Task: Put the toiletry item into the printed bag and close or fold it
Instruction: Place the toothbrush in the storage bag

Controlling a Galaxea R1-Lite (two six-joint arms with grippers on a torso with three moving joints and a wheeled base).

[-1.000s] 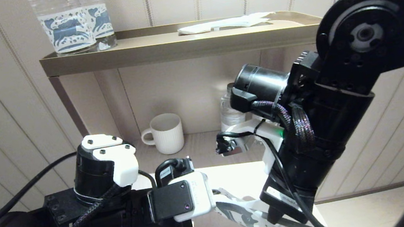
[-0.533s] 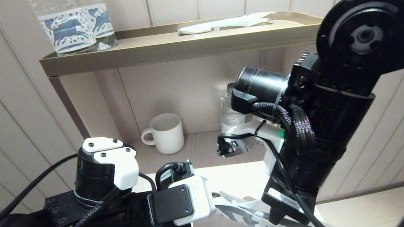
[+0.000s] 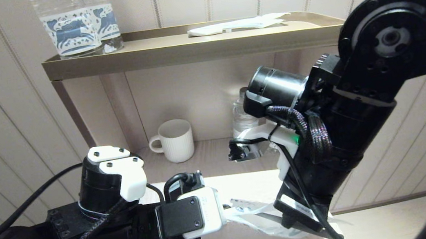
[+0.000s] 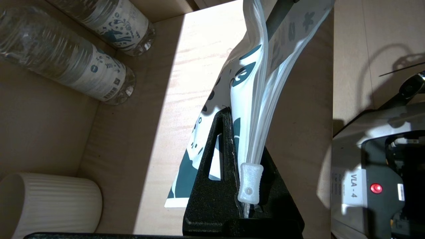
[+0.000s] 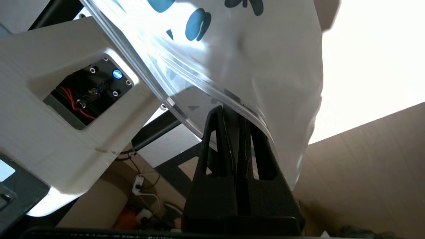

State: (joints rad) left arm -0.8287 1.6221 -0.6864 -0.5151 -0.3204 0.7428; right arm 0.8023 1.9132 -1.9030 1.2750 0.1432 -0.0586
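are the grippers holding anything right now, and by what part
Both hold the printed bag. The left gripper is shut on its zip-track edge, right beside the white slider. The right gripper is shut on the same clear zip edge farther along.

Printed bag (image 3: 259,220) mostly hidden behind both wrists in the head view; only a pale strip visible between them. Left gripper (image 4: 237,132) and right gripper (image 5: 237,116) concealed there by their own arm housings. Toothbrush not discernible anywhere near the bag. Upper end of the bag cut off by the frame edge in both wrist views. Blue horse print reduced to fragments. Two labelled bottles (image 3: 77,26) above the bag on the top shelf (image 3: 187,51) cropped at the neck. Third bottle (image 3: 242,117) beside the mug (image 3: 174,140) largely masked by the right arm.
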